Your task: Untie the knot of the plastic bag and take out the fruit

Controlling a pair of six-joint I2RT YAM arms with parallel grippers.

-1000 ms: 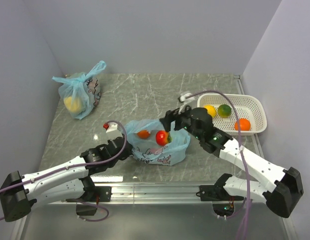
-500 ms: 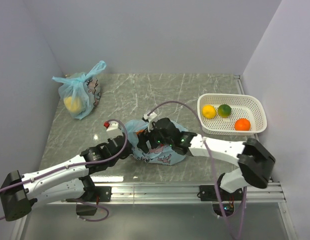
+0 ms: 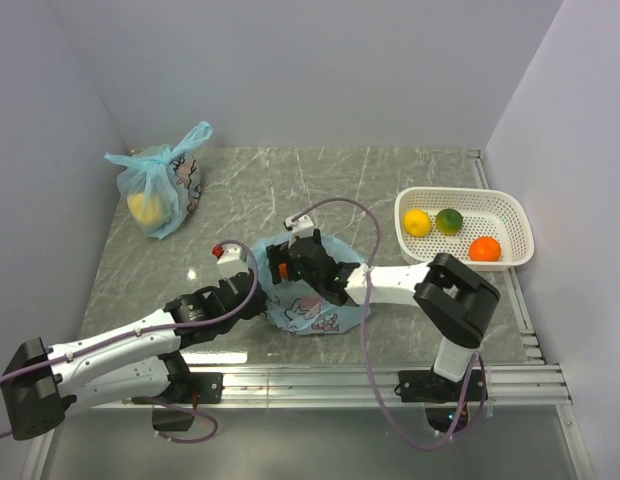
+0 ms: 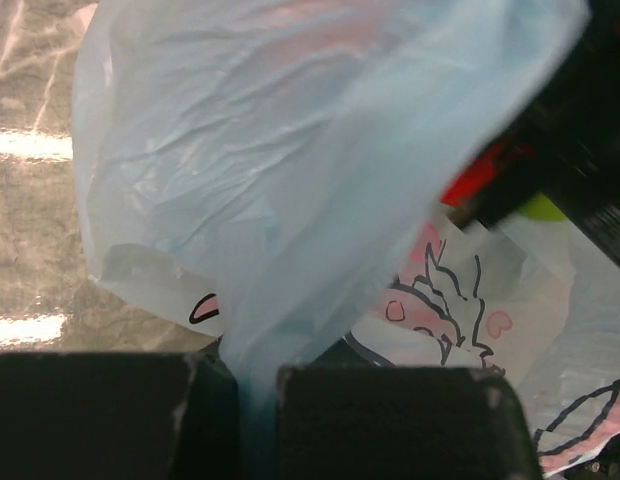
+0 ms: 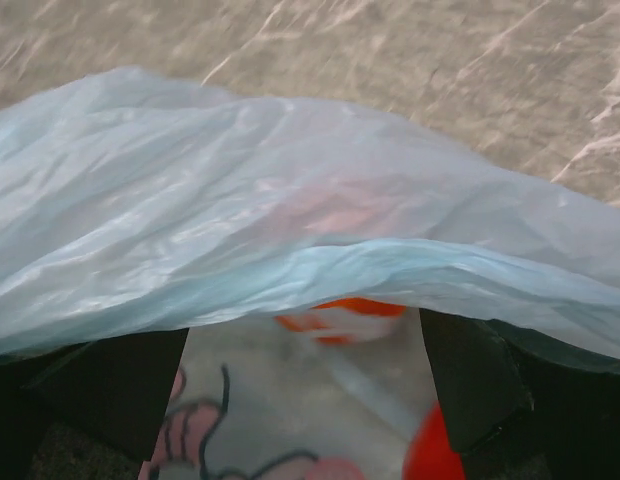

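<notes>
The thin translucent light-blue plastic bag (image 3: pixel 312 314) at 6 o'clock on the tabletop (image 3: pixel 390 190) is taking the right pincer (image 5: pixel 295 345) back inside, jaws apart for the round orange fruit (image 5: pixel 335 308), left pincer (image 4: pixel 255 388) clamping its film.

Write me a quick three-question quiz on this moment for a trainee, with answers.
1. True or false: the white basket holds three fruits.
2. What does the left gripper pinch? A) film of the plastic bag; B) the basket's rim; C) nothing.
3. In the right wrist view, how do the right gripper's jaws stand, and what lies over them?

Key:
1. True: a yellow fruit, a green fruit and an orange fruit.
2. A.
3. Open wide, under the bag's blue film.
</notes>
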